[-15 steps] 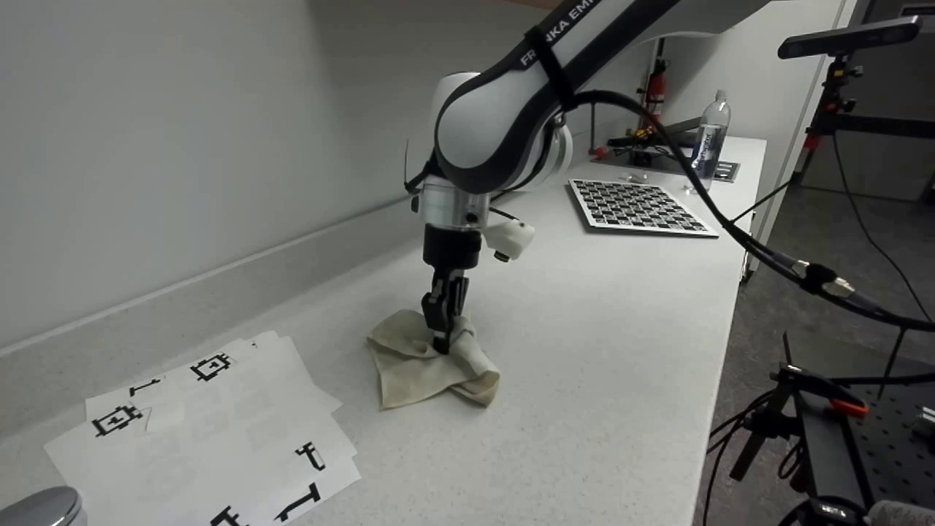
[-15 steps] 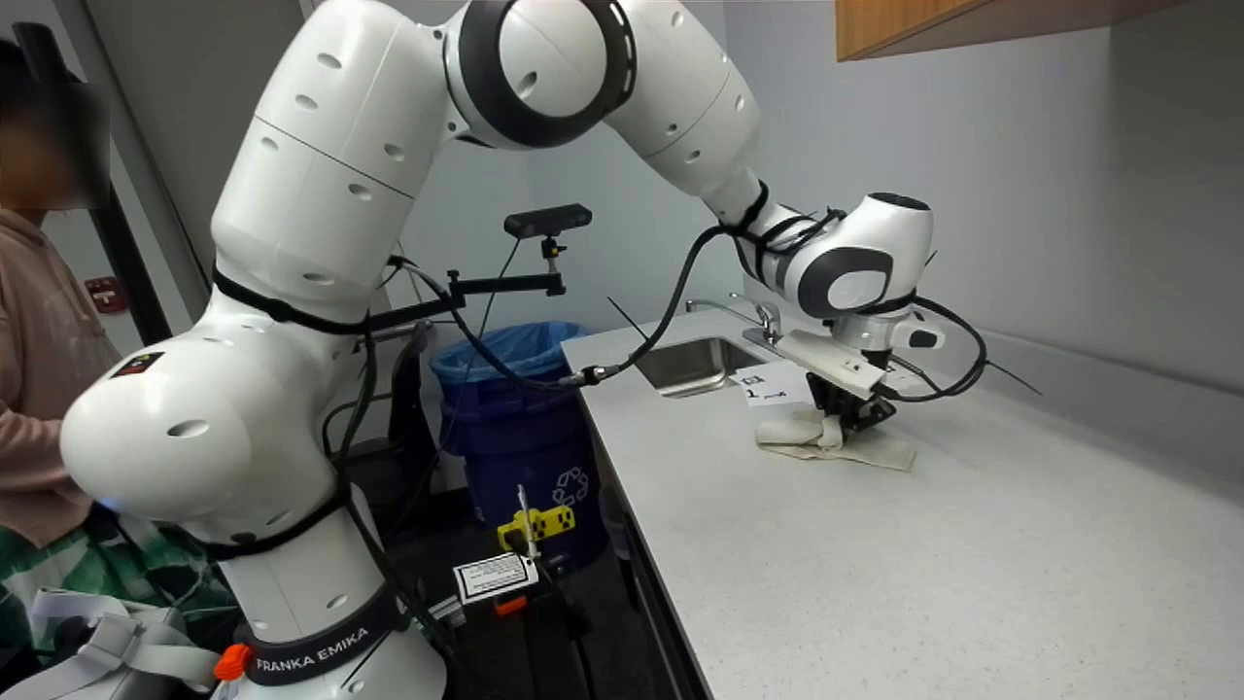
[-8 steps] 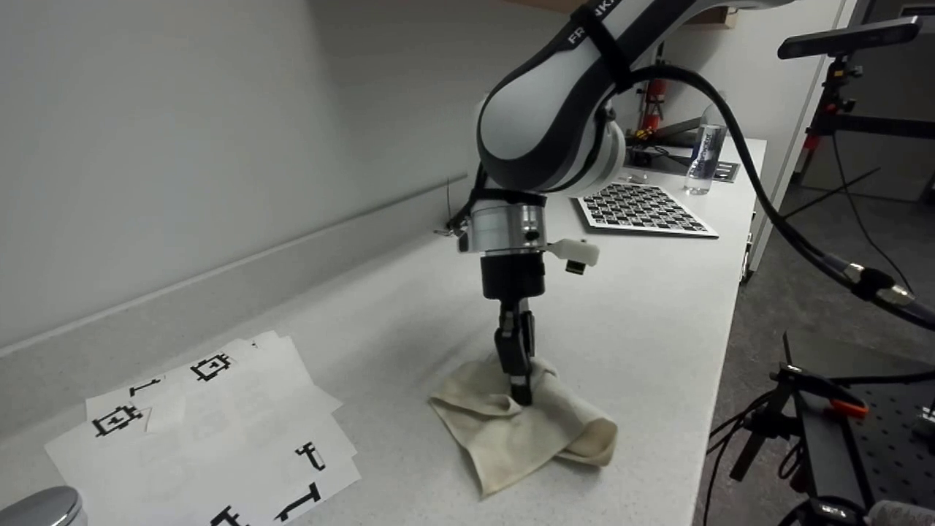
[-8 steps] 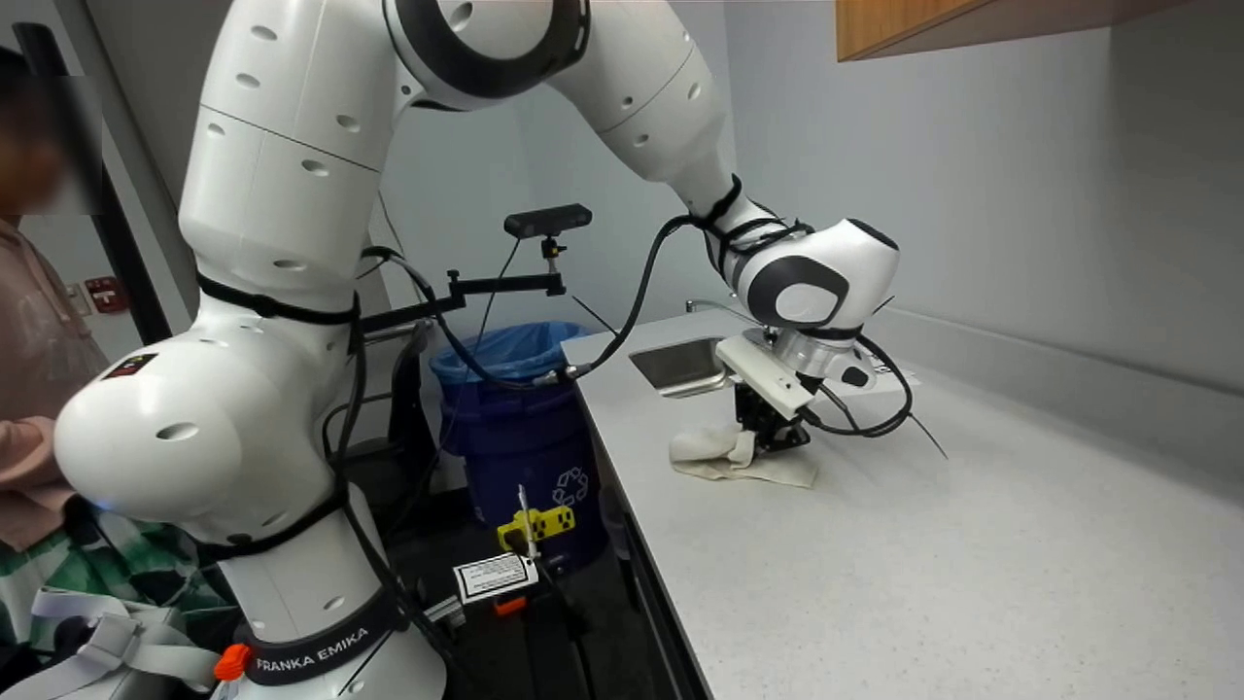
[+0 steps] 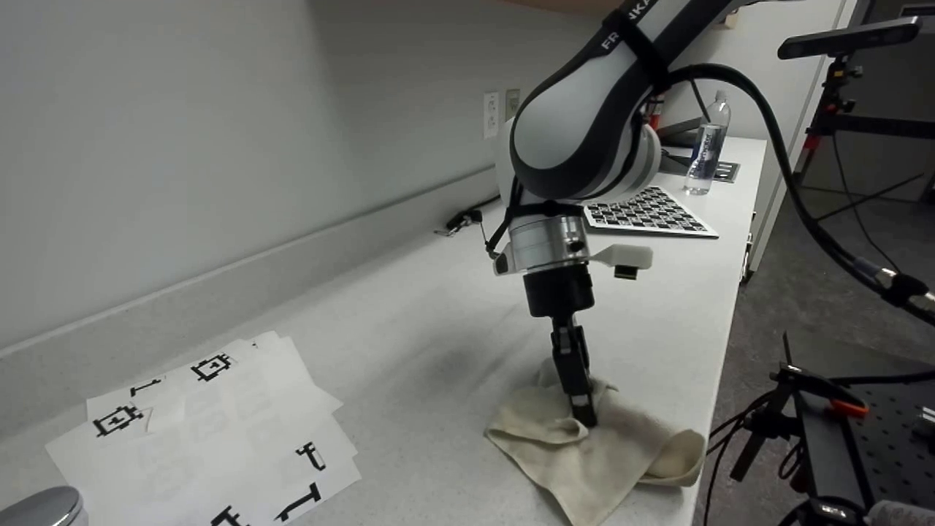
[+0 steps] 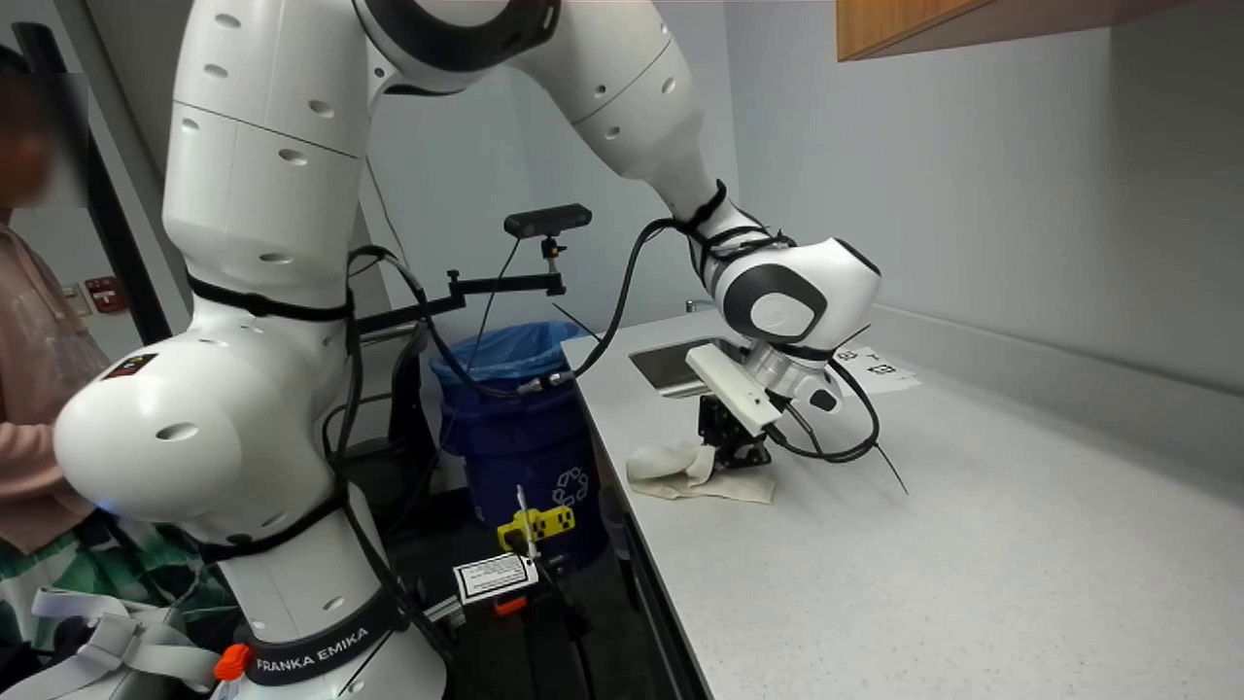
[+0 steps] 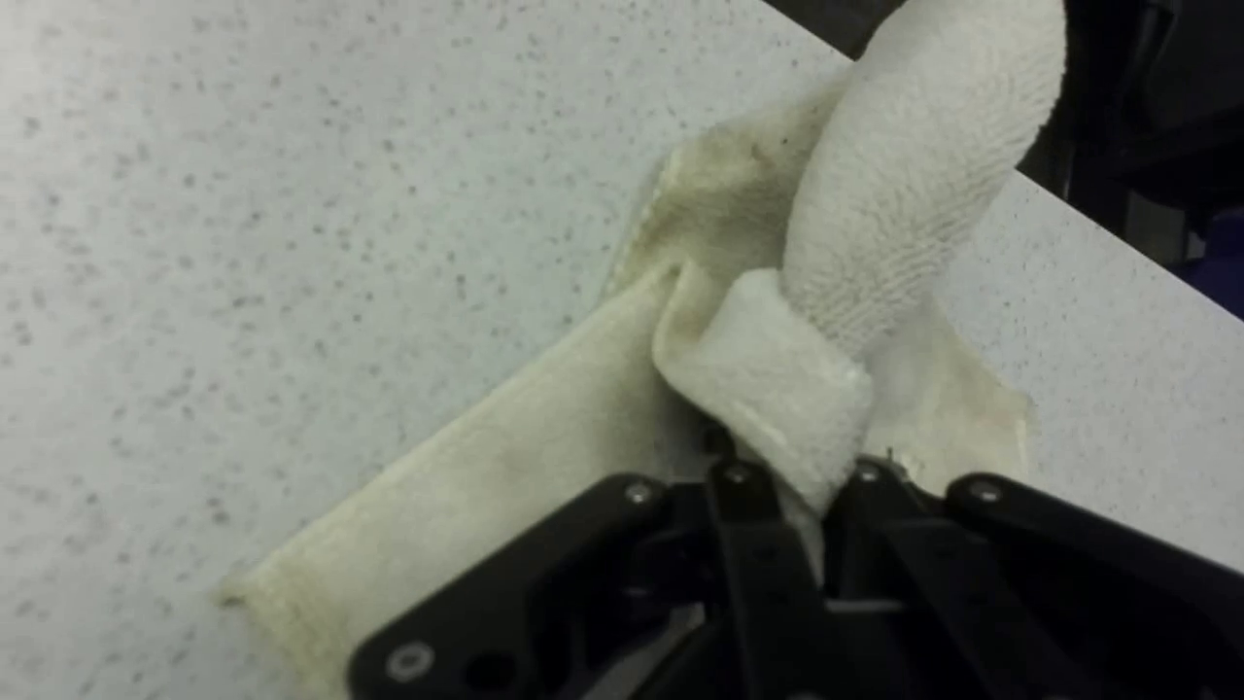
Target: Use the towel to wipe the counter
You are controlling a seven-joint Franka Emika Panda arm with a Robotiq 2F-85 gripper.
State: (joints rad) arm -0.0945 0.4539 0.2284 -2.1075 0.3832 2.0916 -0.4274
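Observation:
The cream towel (image 5: 606, 456) lies crumpled and partly folded on the white speckled counter (image 5: 416, 409). It also shows in an exterior view (image 6: 671, 472) and in the wrist view (image 7: 486, 476). My gripper (image 5: 582, 416) points down at the towel's middle with a fold pinched between its fingers; the wrist view shows this fold rising between the jaws (image 7: 802, 486). The fingertips are partly hidden by the cloth. In an exterior view the gripper (image 6: 736, 455) is low over the counter. The towel's rolled end reaches the counter's front edge.
White papers with black marks (image 5: 212, 438) lie on the counter. A checkered board (image 5: 646, 212) and a water bottle (image 5: 705, 153) stand farther along. A sink (image 6: 671, 367) is set in the counter, and a blue bin (image 6: 510, 428) stands beyond the front edge. A wall runs along the back.
My gripper has dragged the towel across the counter, away from the back wall to the front edge. It has moved right and down in an exterior view. The grip stays closed on the cloth.

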